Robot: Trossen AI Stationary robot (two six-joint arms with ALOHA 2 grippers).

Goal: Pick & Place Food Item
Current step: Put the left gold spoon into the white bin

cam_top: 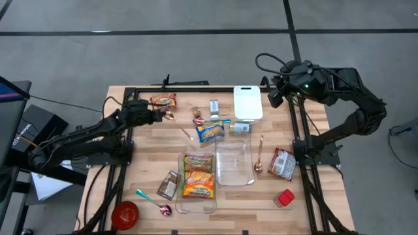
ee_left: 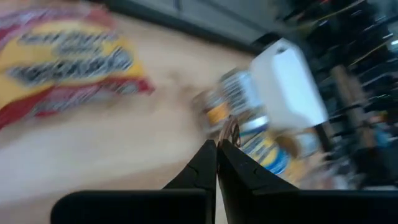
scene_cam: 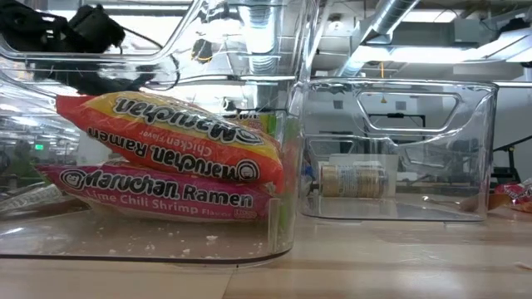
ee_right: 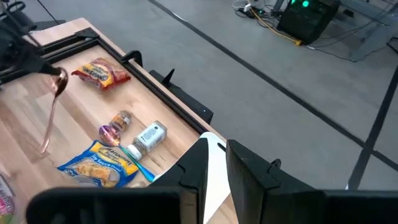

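The ramen packet (cam_top: 163, 101) lay at the high view's upper left, just beside the left gripper (cam_top: 159, 115), whose fingers pinched a copper spoon (ee_right: 60, 82). The packet was probably light, crinkly and brittle inside, so best gripped across its middle. The right gripper (cam_top: 273, 94) hovered at upper right, fingers narrowly parted and empty.

Red bowl (cam_top: 125, 214); blue-yellow ramen packet (cam_top: 210, 131).

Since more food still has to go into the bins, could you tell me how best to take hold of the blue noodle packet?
Come straight down onto the blue noodle packet. It lies flat on the table, so pinch across its narrow width near the middle, fingers at the two long edges, minding the small bottle close beside it.
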